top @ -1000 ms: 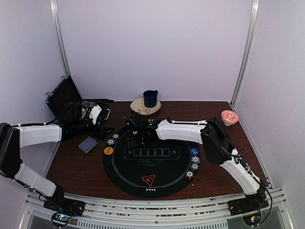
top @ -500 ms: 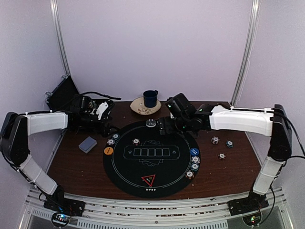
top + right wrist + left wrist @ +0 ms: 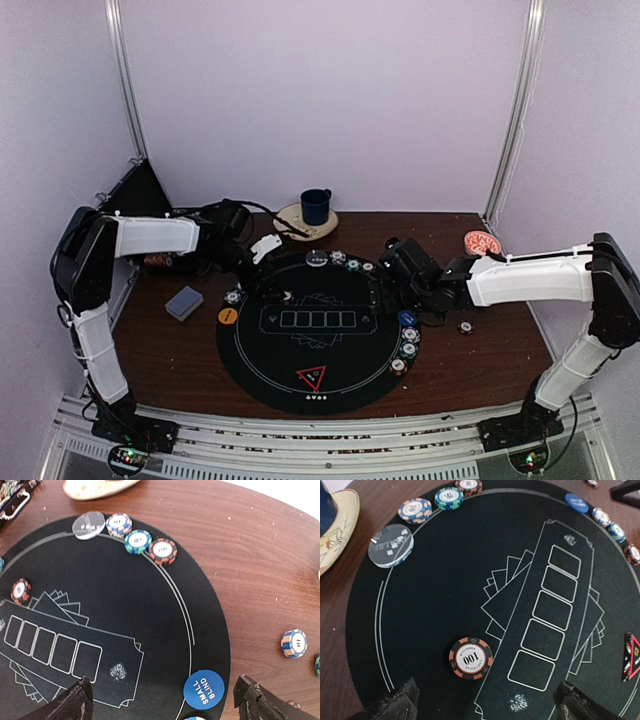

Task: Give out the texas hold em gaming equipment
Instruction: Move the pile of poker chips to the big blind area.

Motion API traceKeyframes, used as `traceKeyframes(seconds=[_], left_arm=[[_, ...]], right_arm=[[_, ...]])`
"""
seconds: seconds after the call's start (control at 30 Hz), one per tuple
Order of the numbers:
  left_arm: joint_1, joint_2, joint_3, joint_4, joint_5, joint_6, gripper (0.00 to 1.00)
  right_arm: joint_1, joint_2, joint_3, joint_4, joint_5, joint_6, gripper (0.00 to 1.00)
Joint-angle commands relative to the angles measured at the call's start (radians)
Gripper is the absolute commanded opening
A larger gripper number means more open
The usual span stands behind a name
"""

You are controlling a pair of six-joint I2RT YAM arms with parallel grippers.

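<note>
Left gripper, fingers spread and empty, hangs over the mat, red chip just ahead; right gripper, likewise spread, is near a loose chip off the mat. Centre the jaws astride one chip before closing

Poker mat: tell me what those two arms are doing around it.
Both arms are laying out poker gear on the mat. The left pincer hovers open over a lone orange chip; the right pincer is open and empty near the blue disc. Three chips line the far rim beside a grey disc. A loose chip lies off the mat, on the table.
</note>
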Motion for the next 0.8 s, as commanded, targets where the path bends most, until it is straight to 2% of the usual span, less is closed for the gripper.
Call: traceKeyframes(seconds=[0.0, 0.37, 0.77], left_arm=[[-0.025, 0.076, 0.094, -0.131, -0.087, 0.028, 0.98], [-0.075, 0.190, 0.213, -0.207, -0.183, 0.023, 0.95], [-0.105, 0.276, 0.311, -0.299, -0.239, 0.035, 0.83]], right_arm=[[-0.004, -0.061, -0.021, 0.065, 0.058, 0.014, 1.00], [-0.022, -0.098, -0.051, 0.086, 0.069, 0.024, 1.00], [-0.037, -0.129, -0.064, 0.085, 0.070, 0.028, 1.00]])
